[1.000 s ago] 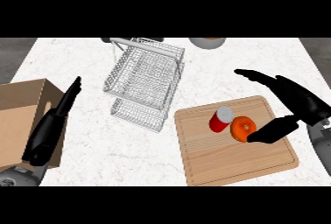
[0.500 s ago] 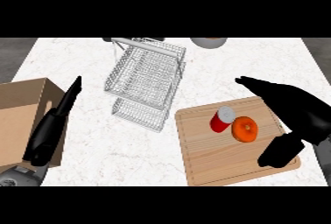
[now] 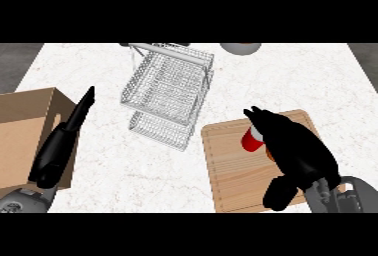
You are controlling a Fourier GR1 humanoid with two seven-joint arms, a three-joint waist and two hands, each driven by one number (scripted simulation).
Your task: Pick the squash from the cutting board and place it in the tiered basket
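Lying on the cutting board [image 3: 236, 180], the squash [image 3: 271, 155] shows only as a thin orange sliver at the edge of the right hand [image 3: 291, 150], which lies over it and hides nearly all of it. Whether that hand has closed on the squash or merely covers it cannot be told from this view. A red can [image 3: 250, 141] with a pale top stands on the board just beside the squash, partly under the same hand. The wire tiered basket [image 3: 171, 87] sits on the counter [image 3: 295, 75] up and to the left of the board, near its corner but apart from it. A grey bowl [image 3: 240, 47] shows at the counter's far edge, well beyond the board. Far to the left of the board, the left hand [image 3: 65, 142] rests open and straight, pointing away, along the edge of a cardboard box [image 3: 22, 130].
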